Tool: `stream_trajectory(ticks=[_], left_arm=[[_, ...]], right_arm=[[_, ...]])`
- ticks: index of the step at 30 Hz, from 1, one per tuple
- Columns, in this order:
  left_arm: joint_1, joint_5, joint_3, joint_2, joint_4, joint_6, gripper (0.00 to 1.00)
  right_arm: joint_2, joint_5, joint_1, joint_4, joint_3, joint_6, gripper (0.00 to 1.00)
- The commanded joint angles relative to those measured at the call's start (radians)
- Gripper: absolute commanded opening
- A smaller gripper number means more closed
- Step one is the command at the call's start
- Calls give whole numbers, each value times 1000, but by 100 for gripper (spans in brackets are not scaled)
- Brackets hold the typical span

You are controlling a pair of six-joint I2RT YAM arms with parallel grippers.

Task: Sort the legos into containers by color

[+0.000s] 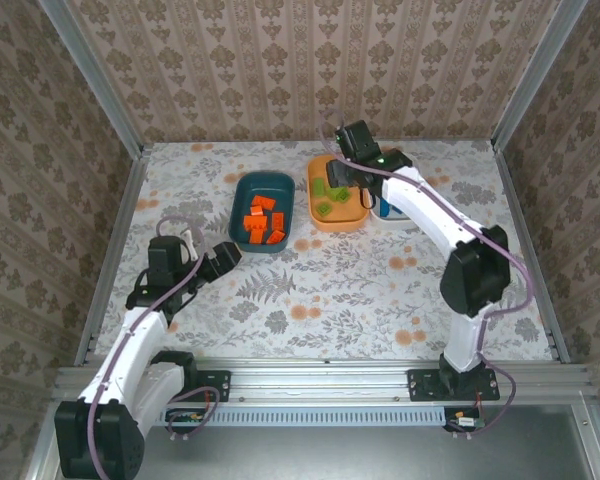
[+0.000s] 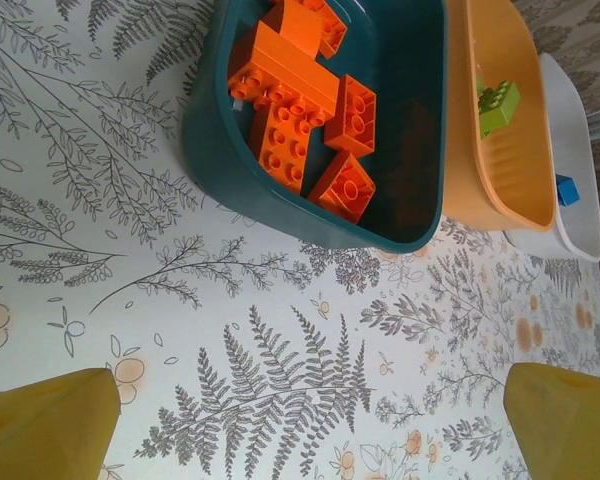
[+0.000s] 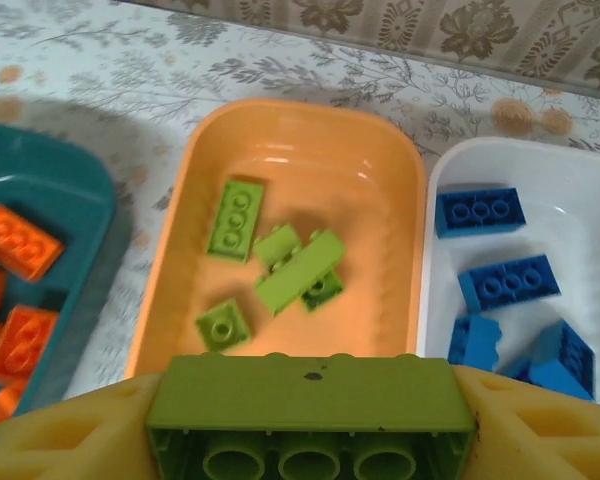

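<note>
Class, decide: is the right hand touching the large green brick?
Touching. Right wrist view: the right hand clamps the green brick between both fingers.

Left bin [image 3: 80,200], middle bin [image 3: 180,235] and right bin [image 3: 580,205] stand side by side on the tabletop [image 1: 330,290], legos [image 3: 235,218] in each.

The orange bin [image 3: 300,110], teal bin [image 2: 220,150] and white bin [image 3: 580,175] are smooth, glossy plastic, as is the green brick [image 3: 310,400]. The table cover [image 2: 280,330] looks matt and printed; the frame rails [image 1: 320,372] are brushed metal.
</note>
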Motion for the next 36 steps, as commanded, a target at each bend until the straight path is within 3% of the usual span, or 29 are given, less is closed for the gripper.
stream_trajectory(ticks=[1, 10, 17, 36], left_arm=[[7, 6, 24, -28, -42, 31, 100], [6, -1, 12, -31, -52, 30, 100], [6, -6, 10, -13, -41, 36, 100], [6, -1, 29, 27, -32, 22, 100]], right_arm=[[98, 11, -30, 103, 89, 0, 68], [350, -68, -80, 14, 327, 28, 68], [466, -115, -87, -25, 420, 54, 67], [546, -141, -87, -27, 441, 63, 68]])
